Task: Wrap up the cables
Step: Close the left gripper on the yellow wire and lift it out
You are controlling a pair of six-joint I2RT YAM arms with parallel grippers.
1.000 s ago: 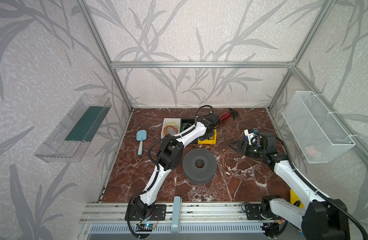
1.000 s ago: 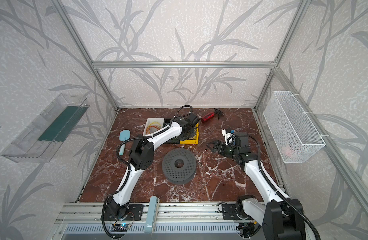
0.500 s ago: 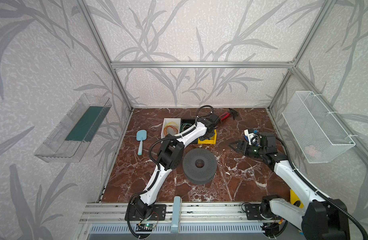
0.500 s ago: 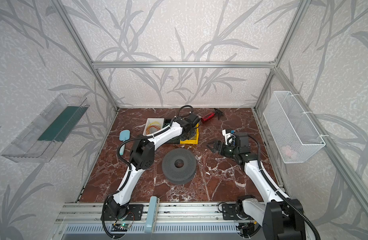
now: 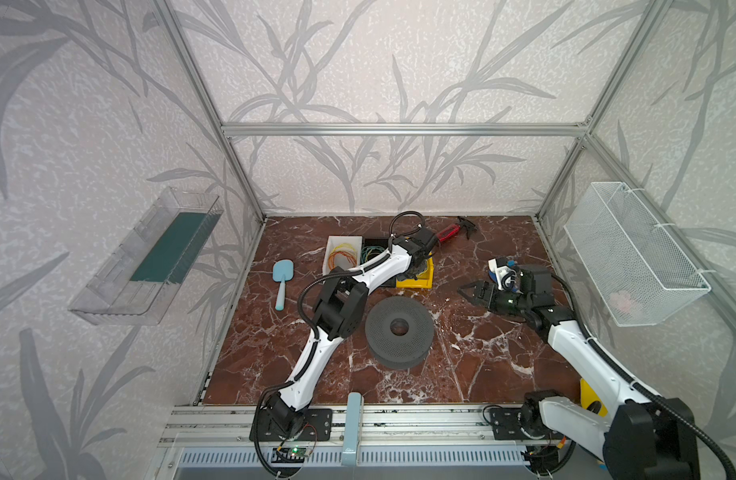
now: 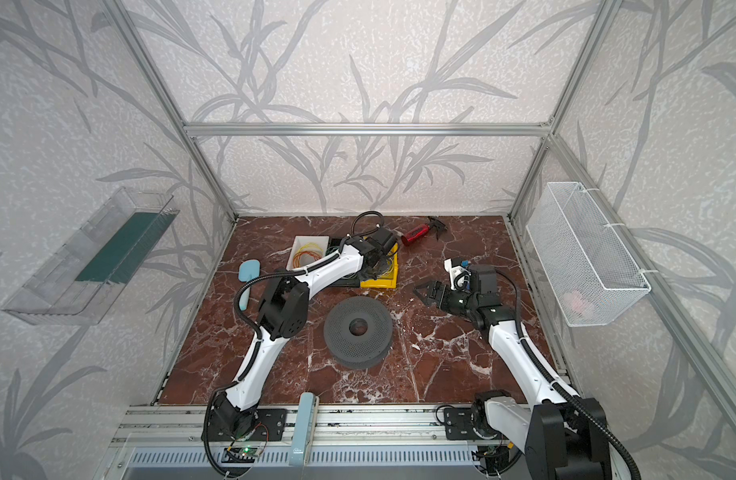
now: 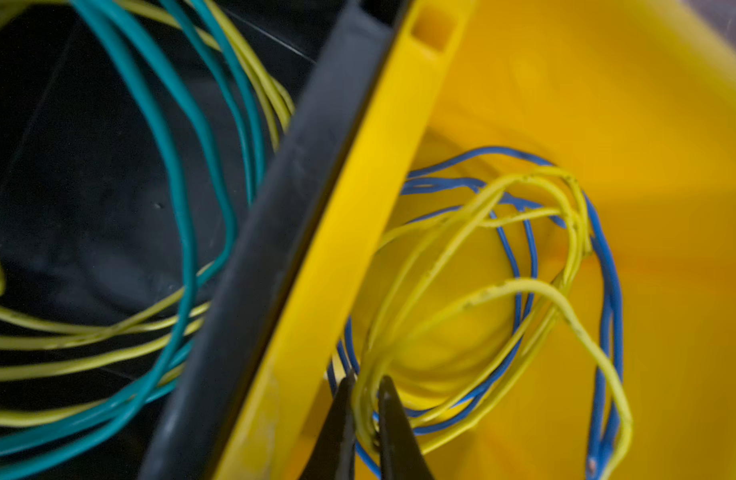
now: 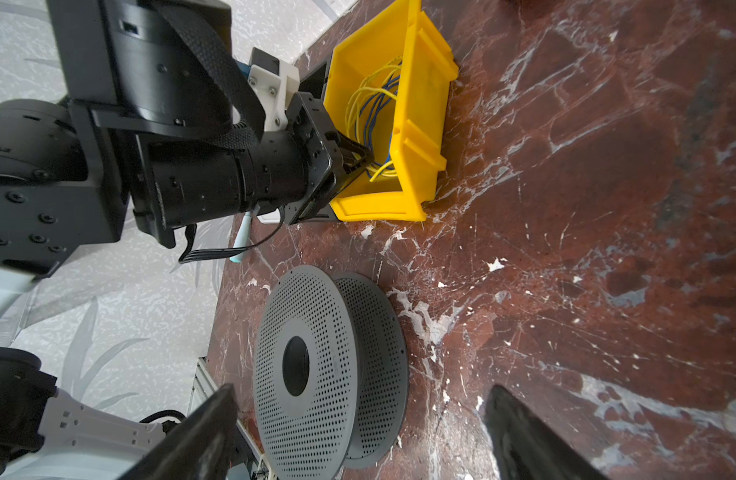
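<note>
Two arms, one bin that matters. Left side first: left gripper (image 7: pixel 366 386) reaches into the open yellow plastic bin (image 7: pixel 586 91), which stands touching a black plastic bin (image 7: pixel 275 232) that holds teal wire loops (image 7: pixel 183 208). Jaws nearly together — pinched on a few strands of the cables (image 7: pixel 524 286), string-thin bright yellow insulated wire, at the edge of the coil closest to the wall beside the black bin. Gripped strands run lengthwise between the fingertips, roughly in line with the fingers; rest of the coil fans out ahead of the tips. Wire looks springy: loose loops of uneven size, insulation scuffed in spots, threaded through a thin dark blue wire (image 7: pixel 609 291) of similar curl. Judgement: any lift likely drags some blue along.

Centre: dark grey perforated plastic spool (image 5: pixel 399 328) lies flat on the red-brown marble tabletop (image 5: pixel 482 365), near the yellow bin, no wire seen on it.

Right: right gripper (image 5: pixel 470 291) hovers over the tabletop, jaws spread wide, holding nothing, pointed toward the bin yet well apart from it — left arm is plainly the nearer to the cables.
</note>
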